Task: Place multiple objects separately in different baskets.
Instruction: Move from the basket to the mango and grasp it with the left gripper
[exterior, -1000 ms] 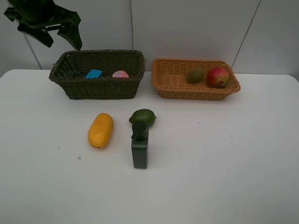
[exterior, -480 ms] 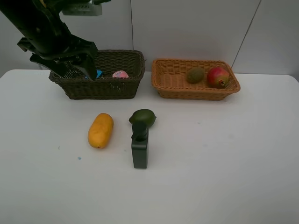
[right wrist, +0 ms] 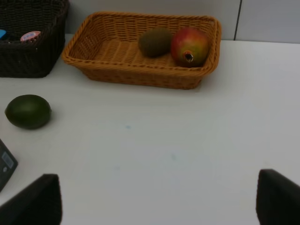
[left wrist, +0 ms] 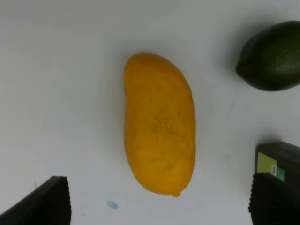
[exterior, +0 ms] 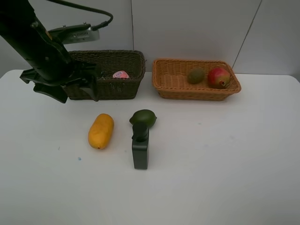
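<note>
The orange-yellow mango (exterior: 101, 131) lies on the white table, with the green avocado (exterior: 143, 118) and the upright dark green bottle (exterior: 140, 151) to its right. My left gripper (exterior: 77, 93) hangs open in front of the dark basket (exterior: 126, 54), above and behind the mango. In the left wrist view the mango (left wrist: 159, 124) sits between the spread fingertips (left wrist: 47, 201). A pink bottle (exterior: 121, 74) lies in the dark basket. The orange-tan basket (exterior: 197, 96) holds the kiwi (exterior: 196, 75) and pomegranate (exterior: 219, 77). My right gripper (right wrist: 157, 201) is open over bare table, facing the orange-tan basket (right wrist: 140, 77).
The left arm hides the left part of the dark basket in the exterior high view. A blue sliver (right wrist: 2, 33) shows inside the dark basket (right wrist: 28, 51) in the right wrist view. A wall runs close behind both baskets.
My left arm has come down from above the dark basket's back left corner to in front of it, closer to the mango. The objects have not moved.
</note>
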